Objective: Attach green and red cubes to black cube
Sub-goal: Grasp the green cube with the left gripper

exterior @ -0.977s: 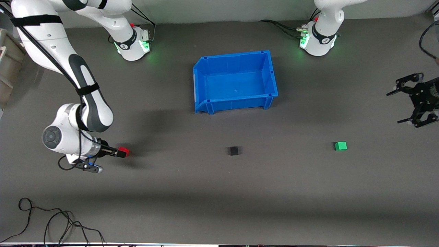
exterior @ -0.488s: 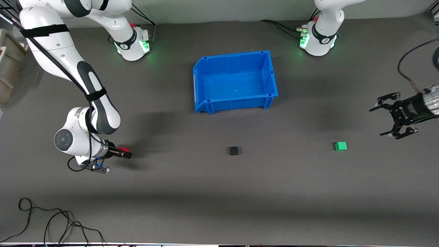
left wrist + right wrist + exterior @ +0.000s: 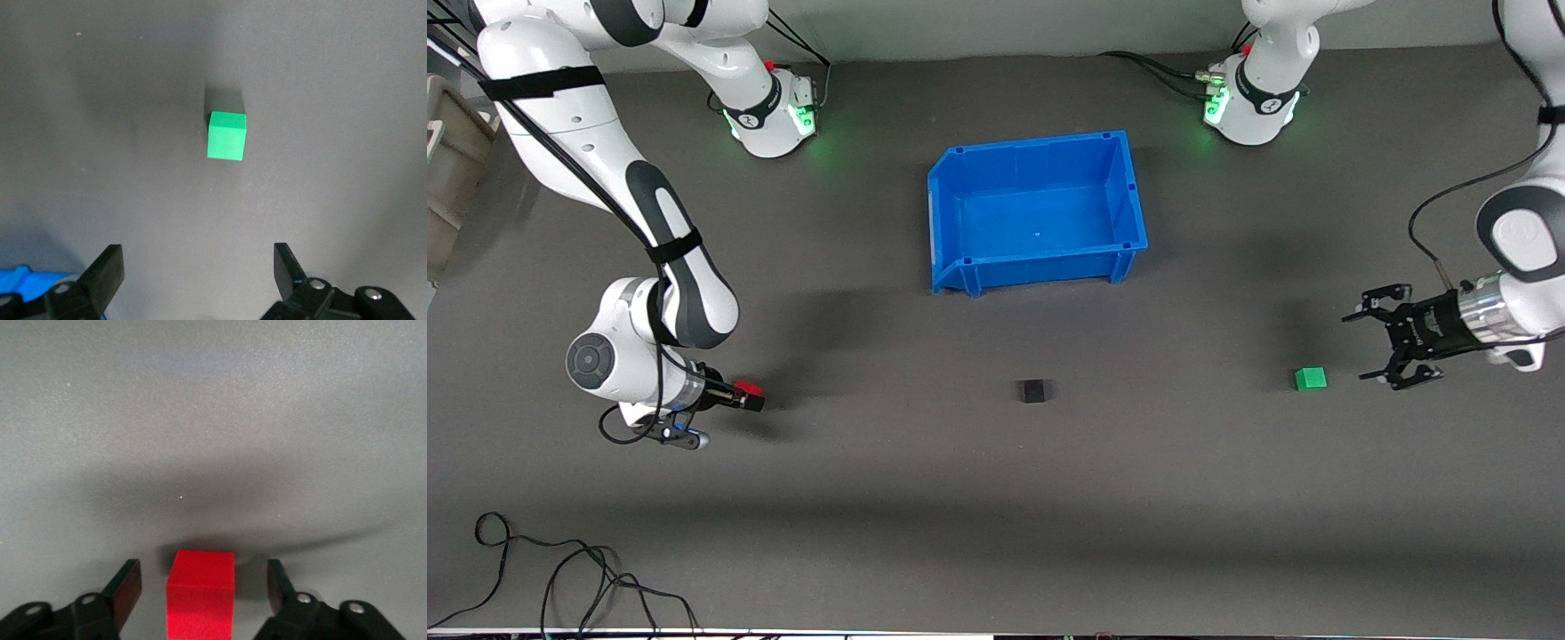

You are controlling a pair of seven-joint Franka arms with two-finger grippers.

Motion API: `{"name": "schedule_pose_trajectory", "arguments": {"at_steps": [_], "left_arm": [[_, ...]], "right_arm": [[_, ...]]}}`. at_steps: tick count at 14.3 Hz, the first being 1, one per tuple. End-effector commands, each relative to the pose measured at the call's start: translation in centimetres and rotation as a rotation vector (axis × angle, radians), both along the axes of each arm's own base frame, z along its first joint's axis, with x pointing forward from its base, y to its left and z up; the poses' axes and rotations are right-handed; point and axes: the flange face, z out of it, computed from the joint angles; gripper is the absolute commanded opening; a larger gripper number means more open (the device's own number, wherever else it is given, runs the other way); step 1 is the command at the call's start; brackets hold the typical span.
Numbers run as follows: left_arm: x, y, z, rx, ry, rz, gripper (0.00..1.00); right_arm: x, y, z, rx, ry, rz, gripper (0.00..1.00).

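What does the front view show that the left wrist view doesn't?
Only the front view shows the black cube, the whole blue bin, the red cube between the open fingers of the right tool, and both arms reaching over the table.

Only the left wrist view shows, from close above, the green cube lying ahead of the left tool's two spread fingers, not yet between them.

Both show the green cube, untouched on the table, and the open left tool beside it.

My right gripper (image 3: 754, 400) sits low at the middle left of the front view, jaws apart. My left gripper (image 3: 1371, 346) hangs at middle right, jaws spread wide.
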Motion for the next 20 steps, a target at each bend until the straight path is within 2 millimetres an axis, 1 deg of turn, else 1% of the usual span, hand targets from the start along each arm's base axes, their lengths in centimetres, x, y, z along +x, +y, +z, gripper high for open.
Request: {"name": "schedule_pose_trajectory", "arguments": {"at_steps": [1, 3, 5, 7, 8, 9, 10, 11, 12, 13, 15, 16, 19, 20], "left_arm": [[-0.4, 0.3, -3.1, -0.016, -0.038, -0.049, 1.00], [-0.6, 0.4, -5.5, -0.032, -0.068, -0.072, 1.00], [-0.6, 0.8, -7.4, -0.021, -0.073, -0.063, 1.00], [-0.4, 0.8, -9.3, 0.002, -0.076, -0.050, 1.00], [-0.4, 1.0, -9.8, 0.010, -0.078, -0.044, 1.00], [-0.4, 1.2, -10.3, 0.014, -0.079, -0.043, 1.00], [-0.3, 1.4, -10.6, 0.014, -0.088, -0.042, 1.00], [-0.4, 1.4, -11.1, 0.006, -0.097, -0.045, 1.00], [-0.4, 1.4, -11.5, -0.003, -0.112, -0.049, 1.00], [-0.5, 1.5, -11.9, -0.016, -0.120, -0.052, 1.00], [-0.6, 1.4, -12.4, -0.024, -0.123, -0.055, 1.00], [-0.6, 1.5, -12.6, -0.018, -0.125, -0.051, 1.00], [-0.6, 1.6, -13.1, -0.012, -0.124, -0.046, 1.00], [-0.7, 1.6, -13.4, -0.012, -0.121, -0.047, 0.98]], "right_arm": [[-0.2, -0.1, -0.3, 0.006, -0.012, -0.015, 0.66], [-0.3, -0.1, -0.4, 0.005, -0.016, -0.015, 0.59], [-0.3, -0.1, -0.5, 0.004, -0.024, -0.016, 0.43], [-0.3, -0.2, -0.5, 0.002, -0.028, -0.017, 0.42], [-0.3, -0.2, -0.5, 0.002, -0.028, -0.019, 0.42], [-0.3, -0.3, -0.5, 0.002, -0.028, -0.020, 0.36], [-0.3, -0.3, -0.4, 0.003, -0.030, -0.023, 0.29], [-0.3, -0.3, -0.4, 0.003, -0.029, -0.026, 0.20], [-0.3, -0.3, -0.3, 0.004, -0.031, -0.032, 0.06], [-0.2, -0.2, 0.0, 0.005, -0.033, -0.038, 0.00], [0.1, 0.1, 0.8, 0.007, -0.042, -0.086, 0.00], [0.2, 0.2, 1.2, 0.012, -0.044, -0.150, 0.00], [1.7, 0.8, 4.1, 0.024, -0.062, -0.272, 0.00], [2.1, 0.8, 4.8, 0.027, -0.042, -0.317, 0.00]]}}
